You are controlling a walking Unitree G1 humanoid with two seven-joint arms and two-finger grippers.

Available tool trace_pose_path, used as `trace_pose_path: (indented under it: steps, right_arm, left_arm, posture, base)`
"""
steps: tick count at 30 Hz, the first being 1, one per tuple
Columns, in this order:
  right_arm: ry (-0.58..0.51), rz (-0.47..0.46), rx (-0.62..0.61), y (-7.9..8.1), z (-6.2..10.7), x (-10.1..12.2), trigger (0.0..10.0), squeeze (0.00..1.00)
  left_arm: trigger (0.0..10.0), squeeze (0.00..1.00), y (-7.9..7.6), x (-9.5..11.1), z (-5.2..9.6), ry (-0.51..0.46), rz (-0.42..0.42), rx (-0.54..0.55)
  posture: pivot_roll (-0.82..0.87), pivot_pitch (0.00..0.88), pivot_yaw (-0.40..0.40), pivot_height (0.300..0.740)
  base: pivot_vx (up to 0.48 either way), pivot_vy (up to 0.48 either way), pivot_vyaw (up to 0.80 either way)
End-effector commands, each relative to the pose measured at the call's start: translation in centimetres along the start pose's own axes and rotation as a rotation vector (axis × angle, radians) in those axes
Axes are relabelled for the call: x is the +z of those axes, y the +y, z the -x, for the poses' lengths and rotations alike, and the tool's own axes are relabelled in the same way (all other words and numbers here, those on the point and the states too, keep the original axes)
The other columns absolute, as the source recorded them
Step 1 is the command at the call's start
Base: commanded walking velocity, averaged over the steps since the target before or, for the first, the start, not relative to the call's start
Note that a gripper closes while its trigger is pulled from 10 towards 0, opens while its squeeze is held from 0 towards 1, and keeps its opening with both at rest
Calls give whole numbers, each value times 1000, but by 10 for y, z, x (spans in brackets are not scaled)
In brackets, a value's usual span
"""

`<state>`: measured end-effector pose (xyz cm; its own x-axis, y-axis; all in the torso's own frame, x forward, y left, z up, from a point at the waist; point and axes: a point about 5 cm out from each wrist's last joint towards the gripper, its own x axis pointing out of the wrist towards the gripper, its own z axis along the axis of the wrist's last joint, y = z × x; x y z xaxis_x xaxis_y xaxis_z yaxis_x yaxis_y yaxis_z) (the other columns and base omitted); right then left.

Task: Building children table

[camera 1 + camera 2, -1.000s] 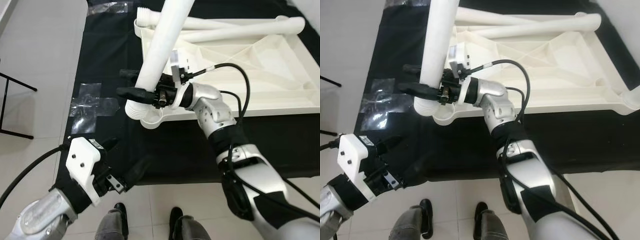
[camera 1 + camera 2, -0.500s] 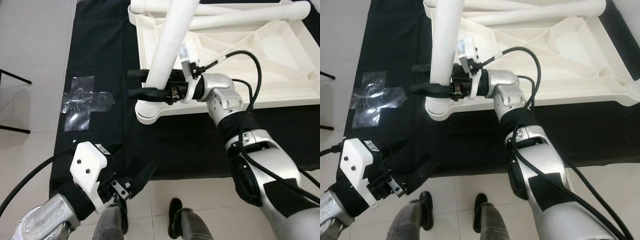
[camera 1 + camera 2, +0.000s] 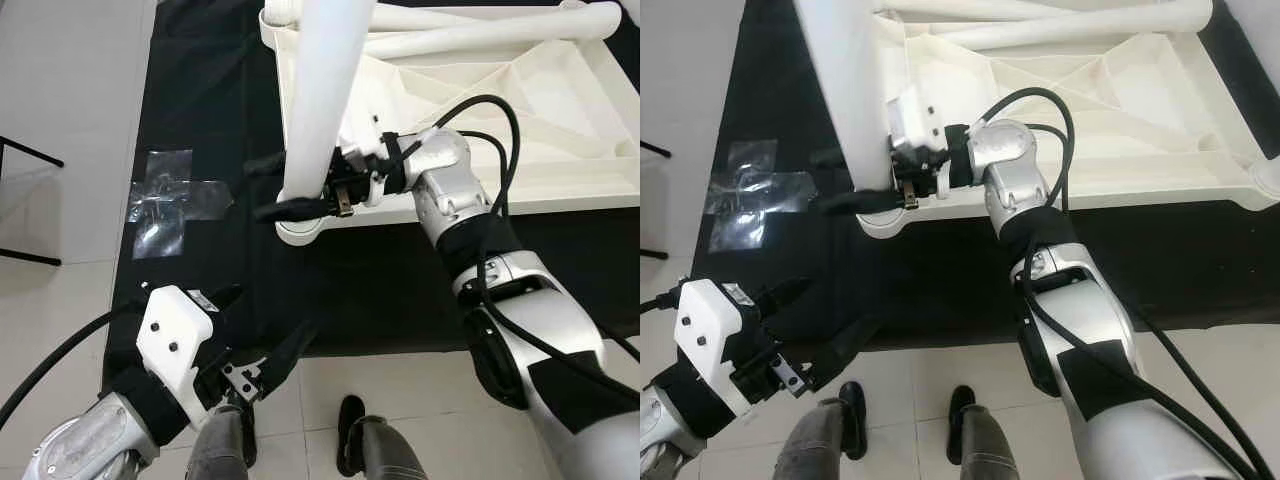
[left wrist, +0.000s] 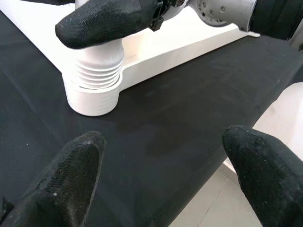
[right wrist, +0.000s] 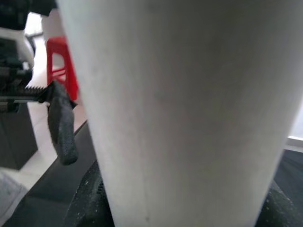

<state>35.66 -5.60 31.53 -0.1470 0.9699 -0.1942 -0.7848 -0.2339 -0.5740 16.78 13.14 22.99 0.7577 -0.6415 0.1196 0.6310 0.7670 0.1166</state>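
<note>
While the left gripper (image 3: 262, 330) hangs with fingers spread, the right gripper (image 3: 275, 188) grasps one table leg (image 3: 322, 110).

Open room: bare black cloth (image 3: 340, 290) at centre frame, below the corner socket (image 3: 300, 228).
Blocked: upright white leg (image 3: 325, 90) and upturned tabletop (image 3: 560, 150), upper right.
Left side: crossed clear tape.
</note>
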Motion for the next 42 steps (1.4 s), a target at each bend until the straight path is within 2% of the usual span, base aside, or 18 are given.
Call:
trace_pose_path:
  steps: [1, 6, 11, 13, 16, 18, 20, 25, 26, 27, 28, 29, 30, 32, 33, 34, 39, 42]
  right_arm:
    - [83, -108, 115, 19, -8, -27, 10000, 0]
    - [107, -81, 146, 18, -10, -23, 10000, 0]
    - [32, -110, 115, 12, -13, -17, 10000, 0]
    - [-35, -163, 11, 4, -14, -15, 10000, 0]
    - [-56, -184, -36, 2, -15, -15, 10000, 0]
    - [-69, -252, -198, -2, -17, -23, 10000, 0]
    - [-66, -265, -232, -2, -17, -26, 10000, 0]
    - [10, -294, -401, 12, -19, -49, 10000, 0]
    - [59, -364, -588, 26, -24, -66, 10000, 0]
    - [59, -364, -588, 26, -24, -66, 10000, 0]
    - [153, -464, -982, 49, -27, -86, 10000, 0]
    - [153, -464, -982, 49, -27, -86, 10000, 0]
    - [228, -514, -1213, 64, -22, -95, 10000, 0]
    - [305, -629, -1263, 117, -43, -103, 10000, 0]
    - [305, -629, -1263, 117, -43, -103, 10000, 0]
    - [306, -680, -1226, 131, -56, -106, 10000, 0]
    - [304, -700, -1273, 125, -65, -111, 10000, 0]
    - [276, -657, -1289, 104, -67, -104, 10000, 0]
  left_arm:
    - [10000, 0, -5, -2, 2, 24, 11, -23]
    - [10000, 0, -6, -2, 1, 22, 9, -24]
    - [10000, 0, -6, -1, -1, 14, 9, -24]
    - [10000, 0, -5, -1, -2, 10, 7, -24]
    - [10000, 0, -5, -1, -3, 9, 5, -23]
    - [10000, 0, -4, -2, -4, 5, 2, -21]
    - [10000, 0, -3, -2, -4, 5, 0, -20]
    - [10000, 0, -3, -1, -7, -8, -9, -20]
    - [10000, 0, 0, -3, -10, -14, -15, -17]
    - [10000, 0, 0, -3, -10, -14, -15, -17]
    - [10000, 0, 4, -3, -13, -22, -23, -9]
    - [10000, 0, 4, -3, -13, -22, -23, -9]
    - [10000, 0, 6, -3, -14, -26, -26, -6]
    - [10000, 0, 10, -2, -16, -36, -38, -2]
    - [10000, 0, 10, -2, -16, -36, -38, -2]
    - [10000, 0, 13, -2, -17, -41, -48, 3]
    - [10000, 0, 21, 1, -19, -57, -77, 18]
    - [10000, 0, 24, 2, -19, -67, -90, 25]
  posture:
    - [230, 504, -80, 740]
    - [227, 501, -82, 740]
    - [222, 495, -85, 740]
    - [220, 486, -89, 740]
    - [219, 484, -89, 740]
    - [207, 469, -98, 740]
    - [207, 469, -98, 740]
    - [182, 433, -121, 740]
    - [183, 420, -126, 740]
    - [183, 420, -126, 740]
    - [184, 392, -124, 740]
    - [184, 392, -124, 740]
    - [184, 392, -124, 740]
    - [189, 370, -125, 740]
    - [189, 370, -125, 740]
    - [196, 349, -121, 740]
    - [198, 324, -113, 740]
    - [212, 286, -113, 740]
  base:
    - [0, 0, 0]
    - [0, 0, 0]
    - [0, 0, 0]
    - [0, 0, 0]
    - [0, 0, 0]
    - [0, 0, 0]
    - [0, 0, 0]
    - [0, 0, 0]
    - [0, 0, 0]
    - [0, 0, 0]
    - [0, 0, 0]
    - [0, 0, 0]
    - [0, 0, 0]
    - [0, 0, 0]
    - [0, 0, 0]
    - [0, 0, 0]
    - [0, 0, 0]
    - [0, 0, 0]
